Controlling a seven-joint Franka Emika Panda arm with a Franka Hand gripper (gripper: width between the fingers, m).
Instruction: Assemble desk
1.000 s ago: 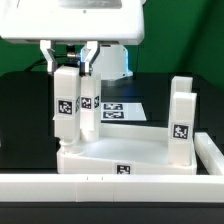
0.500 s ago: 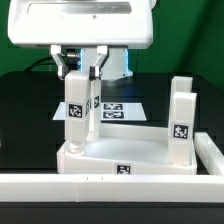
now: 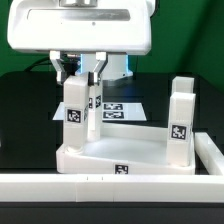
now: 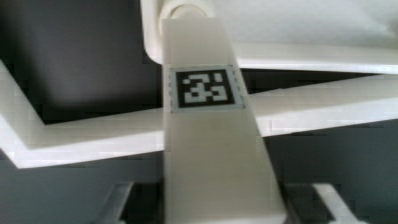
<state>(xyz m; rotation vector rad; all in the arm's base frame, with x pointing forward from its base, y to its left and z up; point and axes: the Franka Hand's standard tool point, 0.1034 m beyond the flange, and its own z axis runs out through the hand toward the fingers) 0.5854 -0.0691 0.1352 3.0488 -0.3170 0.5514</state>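
The desk top [image 3: 135,152] lies in the middle of the exterior view, its white rim [image 4: 329,95] also showing in the wrist view. One tagged leg [image 3: 181,118] stands on its corner at the exterior view's right. A second leg [image 3: 95,112] stands at the back left. My gripper [image 3: 82,72] is shut on the top of a third leg [image 3: 75,125], held upright with its foot at the front left corner socket. In the wrist view this leg [image 4: 205,100] runs down between my fingers [image 4: 121,200], with the gripper [image 4: 217,208] around its near end.
The marker board [image 3: 125,110] lies flat on the black table behind the desk top. A long white border wall [image 3: 110,186] runs along the front and up the exterior view's right side [image 3: 212,150], close to the desk top.
The wrist has turned, and the held leg has shifted toward the exterior view's right and slightly down, now standing straighter over the front left corner.
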